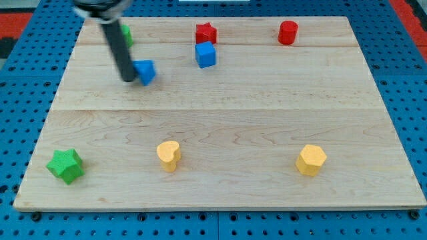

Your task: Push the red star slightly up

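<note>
Near the table's (220,127) top edge the red star (206,33) is found, a blue cube (206,55) touching it below, well right of my tip (128,79), which bears no claw and is pressed beside a blue block (145,71).

The red star (206,33) lies flat near the board's top edge, around the middle. A blue cube (205,55) sits just below it, nearly touching.
</note>
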Available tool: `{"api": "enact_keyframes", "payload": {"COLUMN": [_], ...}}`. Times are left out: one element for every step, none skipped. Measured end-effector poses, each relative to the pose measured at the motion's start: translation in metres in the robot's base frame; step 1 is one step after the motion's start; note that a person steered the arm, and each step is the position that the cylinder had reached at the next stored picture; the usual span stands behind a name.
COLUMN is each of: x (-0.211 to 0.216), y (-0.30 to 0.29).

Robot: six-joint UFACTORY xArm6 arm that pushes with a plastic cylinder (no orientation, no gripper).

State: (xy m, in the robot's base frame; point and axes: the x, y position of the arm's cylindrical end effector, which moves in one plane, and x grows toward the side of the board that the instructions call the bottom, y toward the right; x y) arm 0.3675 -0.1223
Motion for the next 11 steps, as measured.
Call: {"api": "enact_keyframes", "payload": {"x": [-0.006,-0.037,-0.060,-0.066,-0.056,-0.046,-0.050,-0.077,-0.089,-0.104,-0.120], "y": [0.050,0.009,-0.008,0.054,0.080,0.085,0.085,0.085,0.081,0.080,0.050]}}
